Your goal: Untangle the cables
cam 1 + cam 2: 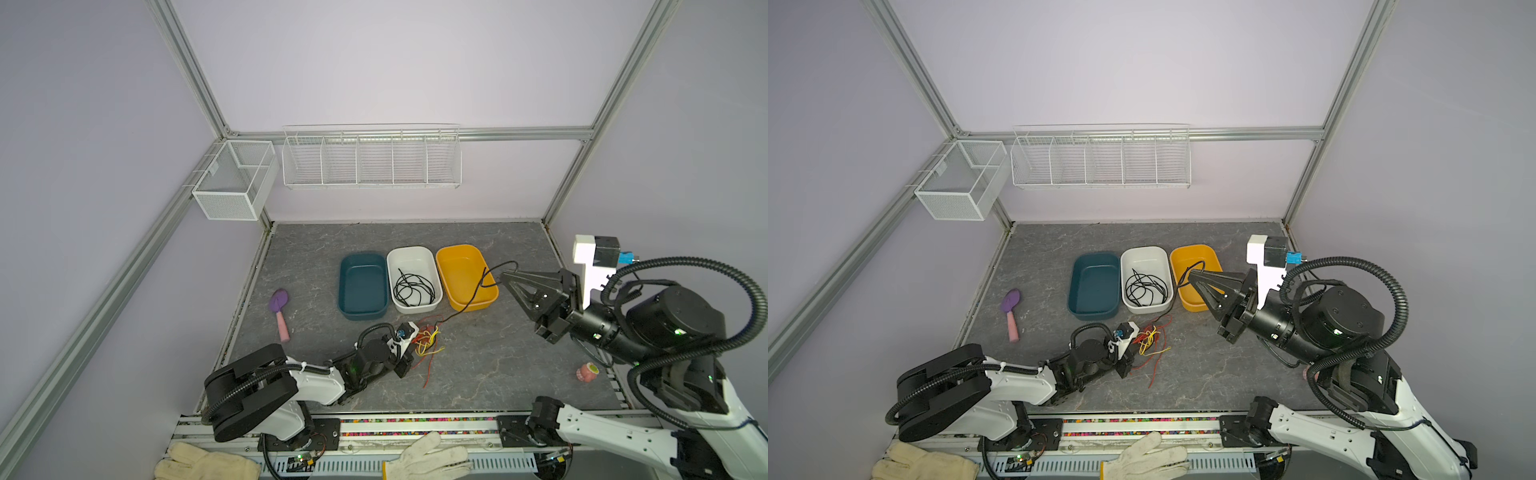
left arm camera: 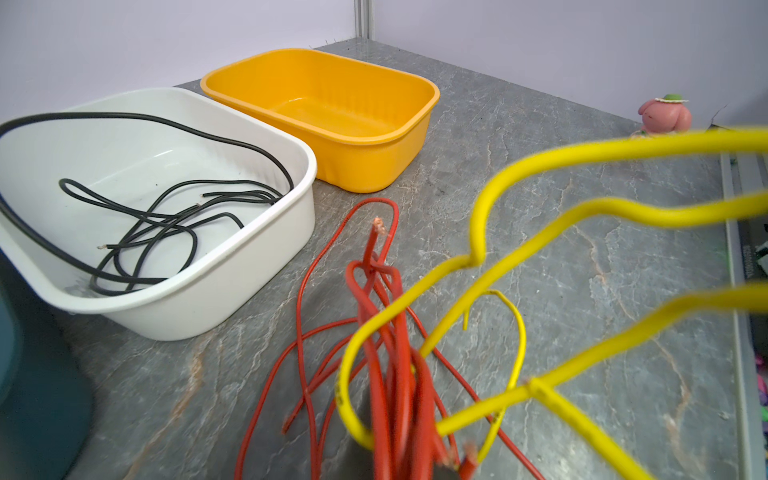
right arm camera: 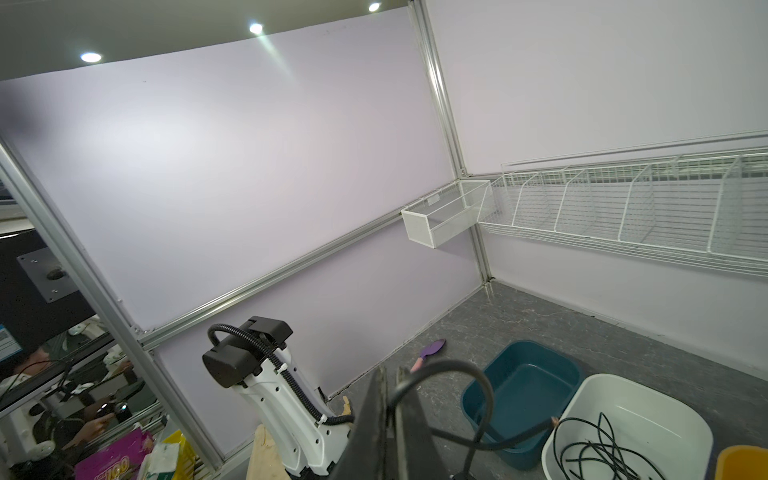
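Grey marbled worktop (image 1: pixel 478 374) inside a lilac-walled cell. Near its front, the left tool (image 1: pixel 412 347) is closed on a tangle of red and yellow cables (image 1: pixel 428 343). The right tool (image 1: pixel 504 276), raised beside the yellow tub (image 1: pixel 457 248), pinches one black cable (image 1: pixel 465 307) that runs down to the tangle. More black cables (image 1: pixel 413 286) lie coiled in the white tub (image 1: pixel 409 249).

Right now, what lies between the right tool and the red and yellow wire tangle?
A black cable, pinched in the right tool, slopes over the yellow tub down to the tangle; otherwise bare table. Both top views show it.
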You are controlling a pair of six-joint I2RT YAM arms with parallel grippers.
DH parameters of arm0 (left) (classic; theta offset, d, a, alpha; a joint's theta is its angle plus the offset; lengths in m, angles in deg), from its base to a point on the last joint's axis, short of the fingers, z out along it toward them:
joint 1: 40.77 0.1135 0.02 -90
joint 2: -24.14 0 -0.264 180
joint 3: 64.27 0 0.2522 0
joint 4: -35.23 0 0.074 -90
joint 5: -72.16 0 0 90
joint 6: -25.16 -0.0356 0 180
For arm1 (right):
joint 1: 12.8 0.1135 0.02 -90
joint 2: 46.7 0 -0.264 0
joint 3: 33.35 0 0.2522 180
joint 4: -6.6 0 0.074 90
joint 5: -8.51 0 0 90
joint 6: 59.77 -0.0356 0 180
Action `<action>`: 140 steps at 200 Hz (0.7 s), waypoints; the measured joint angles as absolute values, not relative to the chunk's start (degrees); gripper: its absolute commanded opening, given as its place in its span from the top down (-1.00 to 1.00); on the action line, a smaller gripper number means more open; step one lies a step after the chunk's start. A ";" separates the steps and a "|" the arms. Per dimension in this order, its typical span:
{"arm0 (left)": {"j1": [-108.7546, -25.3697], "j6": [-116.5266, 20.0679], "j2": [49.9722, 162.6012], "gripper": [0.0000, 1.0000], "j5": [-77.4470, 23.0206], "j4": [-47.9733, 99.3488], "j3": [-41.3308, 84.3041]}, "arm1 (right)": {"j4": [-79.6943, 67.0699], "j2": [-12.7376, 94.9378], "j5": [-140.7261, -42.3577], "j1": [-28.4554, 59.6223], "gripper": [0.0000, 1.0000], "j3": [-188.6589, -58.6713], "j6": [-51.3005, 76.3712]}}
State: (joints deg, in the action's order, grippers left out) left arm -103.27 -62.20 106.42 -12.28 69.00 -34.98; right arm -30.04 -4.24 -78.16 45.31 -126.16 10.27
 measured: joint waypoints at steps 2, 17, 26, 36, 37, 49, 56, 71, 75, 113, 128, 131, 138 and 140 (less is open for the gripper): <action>-103.29 -62.20 106.42 1.00 -12.28 69.00 -35.01 | -30.15 -4.44 -77.68 45.31 0.86 -126.16 10.29; -103.32 -62.20 106.42 1.00 -12.06 68.84 -35.22 | -30.80 -5.49 -74.88 45.31 0.86 -126.16 10.49; -103.32 -62.18 106.42 1.00 -11.86 68.36 -35.47 | -30.98 -6.21 -72.84 45.31 0.86 -126.18 10.68; -103.32 -62.16 106.42 1.00 -11.69 67.40 -35.71 | -31.54 -6.89 -70.55 45.31 0.86 -126.42 11.03; -103.32 -62.16 106.42 1.00 -11.67 67.25 -35.73 | -31.65 -6.95 -70.24 45.31 0.86 -126.46 11.08; -103.32 -62.03 106.32 1.00 -11.45 65.83 -35.84 | -32.51 -7.48 -67.66 45.31 0.87 -127.03 11.69; -103.32 -61.98 106.14 1.00 -11.34 64.97 -35.86 | -33.07 -7.65 -66.09 45.31 0.86 -127.58 12.15; -103.32 -61.90 105.46 1.00 -10.88 63.36 -35.86 | -33.58 -7.87 -63.64 45.31 0.86 -128.34 12.85; -103.32 -61.87 105.24 1.00 -10.62 63.01 -35.86 | -33.71 -7.94 -63.07 45.31 0.87 -128.45 13.04; -103.32 -61.04 103.50 1.00 -7.82 59.60 -35.84 | -35.17 -7.81 -60.69 45.31 0.86 -128.41 13.98; -103.32 -60.78 102.95 1.00 -6.71 57.08 -35.27 | -35.24 -7.81 -60.26 45.31 0.86 -127.82 14.03; -103.32 -60.74 102.86 0.99 -6.49 56.32 -34.98 | -35.22 -7.81 -60.23 45.31 0.86 -127.64 14.03; -103.32 -60.74 102.71 0.96 -6.07 54.81 -34.28 | -35.22 -7.81 -60.06 45.31 0.86 -127.10 14.03; -103.32 -60.74 102.67 0.94 -6.01 54.50 -34.13 | -35.22 -7.81 -60.06 45.31 0.87 -126.92 14.03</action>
State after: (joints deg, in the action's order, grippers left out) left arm -103.32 -60.74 102.67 -6.01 54.50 -34.13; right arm -35.22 -7.81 -60.06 45.31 -126.92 14.03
